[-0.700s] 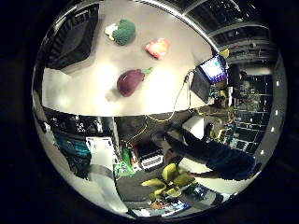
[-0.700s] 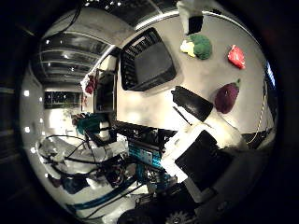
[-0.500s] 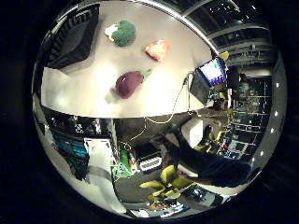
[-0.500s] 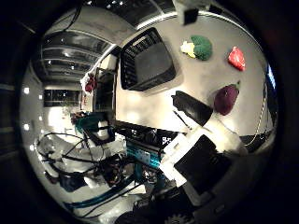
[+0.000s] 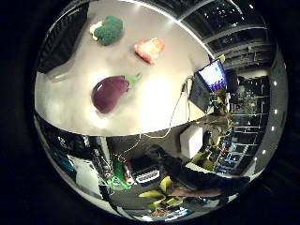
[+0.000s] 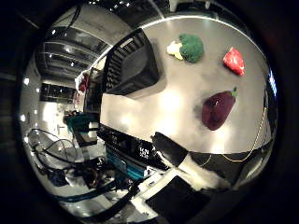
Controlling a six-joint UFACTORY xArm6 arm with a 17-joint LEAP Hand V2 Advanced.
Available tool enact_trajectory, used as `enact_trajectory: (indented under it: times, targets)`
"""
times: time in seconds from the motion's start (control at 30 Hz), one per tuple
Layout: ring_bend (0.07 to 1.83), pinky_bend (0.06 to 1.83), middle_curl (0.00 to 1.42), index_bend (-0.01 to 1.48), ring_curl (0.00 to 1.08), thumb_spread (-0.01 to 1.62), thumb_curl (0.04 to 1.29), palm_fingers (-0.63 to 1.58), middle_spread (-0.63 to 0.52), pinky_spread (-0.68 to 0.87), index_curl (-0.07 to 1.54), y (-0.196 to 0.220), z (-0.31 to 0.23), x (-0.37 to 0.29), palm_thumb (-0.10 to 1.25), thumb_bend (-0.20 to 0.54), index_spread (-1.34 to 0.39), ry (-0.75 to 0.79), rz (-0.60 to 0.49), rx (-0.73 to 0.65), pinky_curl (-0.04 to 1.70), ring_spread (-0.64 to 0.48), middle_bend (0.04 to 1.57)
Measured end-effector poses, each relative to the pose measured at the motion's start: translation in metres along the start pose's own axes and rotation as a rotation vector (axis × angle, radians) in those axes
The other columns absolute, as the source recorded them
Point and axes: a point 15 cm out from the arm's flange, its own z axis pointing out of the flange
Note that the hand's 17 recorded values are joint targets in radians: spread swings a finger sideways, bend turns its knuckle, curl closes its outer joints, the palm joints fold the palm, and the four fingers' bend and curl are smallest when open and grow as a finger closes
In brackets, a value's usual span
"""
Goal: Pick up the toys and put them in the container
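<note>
The toys fill more of both palm views than moments ago, so the camera has moved closer. A purple eggplant (image 5: 110, 93), green broccoli (image 5: 108, 30) and red toy (image 5: 149, 49) lie apart on the table (image 5: 154, 108), beside the black container (image 6: 132, 64). One finger of the hand (image 6: 180, 161) shows; cannot tell its grip.

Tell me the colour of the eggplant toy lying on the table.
Dark purple with a green stem; the eggplant toy shows best in the little finger side palm view.

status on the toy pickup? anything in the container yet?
Nothing done: the black container looks empty. The robot hand holds nothing and sits off the table edge. Eggplant, broccoli and red toy all lie on the table, eggplant nearest.
</note>
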Motion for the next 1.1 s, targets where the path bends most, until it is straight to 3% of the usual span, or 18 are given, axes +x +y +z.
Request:
enact_trajectory:
  times: [0.4,0.8,1.1]
  targets:
    - [0.31,0.46,0.31,0.16,0.24,1.02,0.27,0.07,0.03,0.4,0.27,0.008,0.074,0.023,0.44,-0.03,-0.41,-0.035,0.019,-0.079,0.31,0.17,0.19]
    - [0.27,0.44,0.31,0.18,0.24,1.02,0.28,0.1,0.01,0.39,0.28,0.015,0.134,0.05,0.46,-0.021,-0.41,-0.047,0.004,-0.121,0.3,0.16,0.2]
    - [0.32,0.4,0.33,0.16,0.26,1.02,0.29,0.27,-0.09,0.33,0.28,0.026,0.166,0.047,0.51,-0.022,-0.41,-0.08,-0.035,-0.172,0.28,0.0,0.25]
